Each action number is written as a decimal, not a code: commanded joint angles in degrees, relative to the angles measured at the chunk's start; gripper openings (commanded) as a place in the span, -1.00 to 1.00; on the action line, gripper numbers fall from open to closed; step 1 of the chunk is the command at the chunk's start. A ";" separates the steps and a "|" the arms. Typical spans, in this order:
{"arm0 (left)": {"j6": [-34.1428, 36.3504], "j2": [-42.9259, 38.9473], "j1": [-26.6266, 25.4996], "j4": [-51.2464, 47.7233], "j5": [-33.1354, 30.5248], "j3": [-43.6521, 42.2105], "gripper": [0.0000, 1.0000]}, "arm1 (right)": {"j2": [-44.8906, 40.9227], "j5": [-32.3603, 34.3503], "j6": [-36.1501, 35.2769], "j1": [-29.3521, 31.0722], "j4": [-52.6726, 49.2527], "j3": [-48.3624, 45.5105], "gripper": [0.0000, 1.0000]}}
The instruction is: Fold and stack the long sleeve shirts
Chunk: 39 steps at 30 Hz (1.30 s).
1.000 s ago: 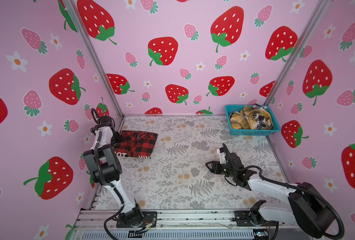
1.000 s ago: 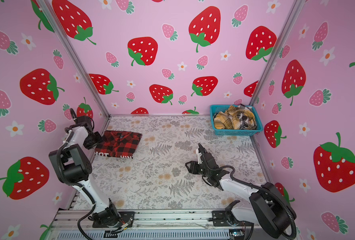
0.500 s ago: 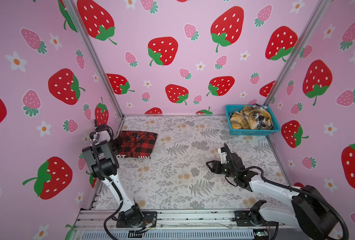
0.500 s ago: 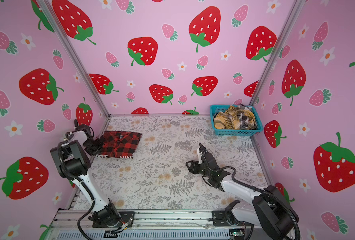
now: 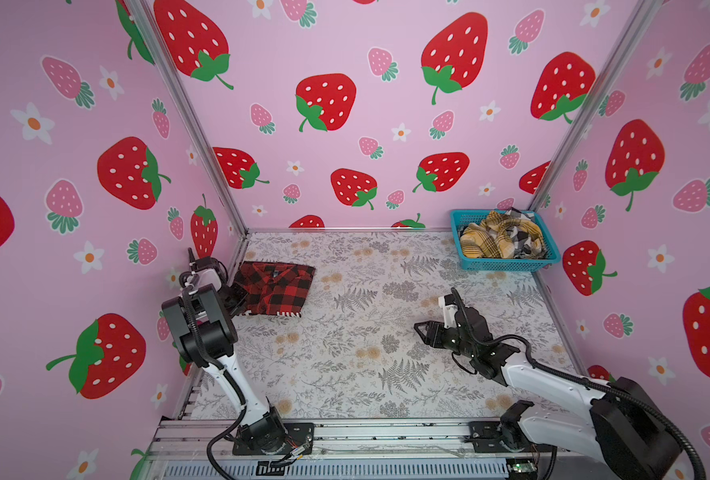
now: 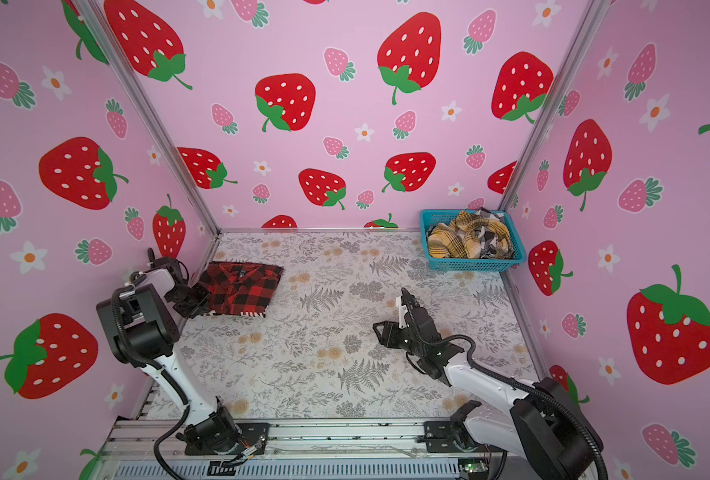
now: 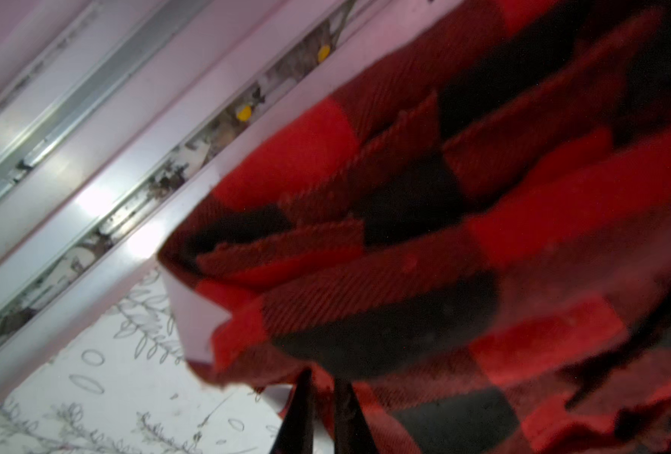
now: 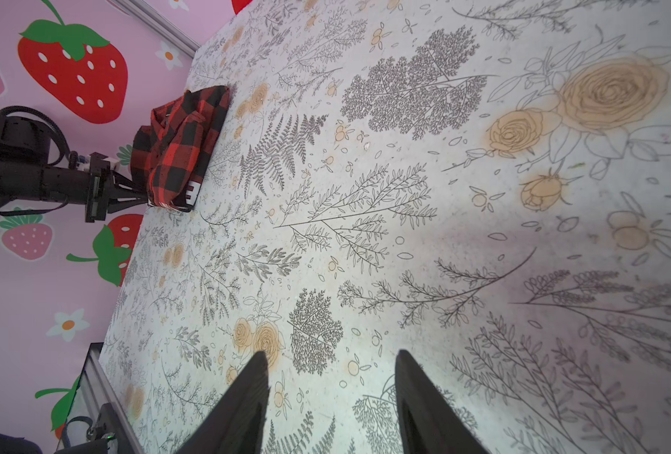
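At nine o'clock on the floral worktop (image 5: 366,340), the left pincer (image 5: 241,303) pinched the folded red-and-black checked cloth shirt (image 5: 276,289), probably squaring it, while the right pincer (image 5: 422,332) hovered spread.

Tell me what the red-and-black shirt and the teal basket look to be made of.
The red-and-black shirt: woven cloth, probably brushed flannel, matte; the left wrist view shows diagonal twill ribs and fuzzy edges. The teal basket: likely moulded plastic, even colour; its walls are a mesh of small holes that hold a stiff shape.
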 commanded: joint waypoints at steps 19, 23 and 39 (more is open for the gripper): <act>-13.31 -15.71 -20.85 11.44 -0.09 -19.08 0.05 | -7.83 3.39 -2.30 0.52 -12.18 4.54 0.07; -13.38 -11.02 -21.32 12.21 0.34 -15.94 0.05 | -9.21 4.24 -2.40 0.53 -14.56 4.49 0.07; -13.93 -16.34 -21.87 12.32 3.67 -17.90 0.27 | -10.68 6.73 -3.62 0.57 -19.68 8.33 0.07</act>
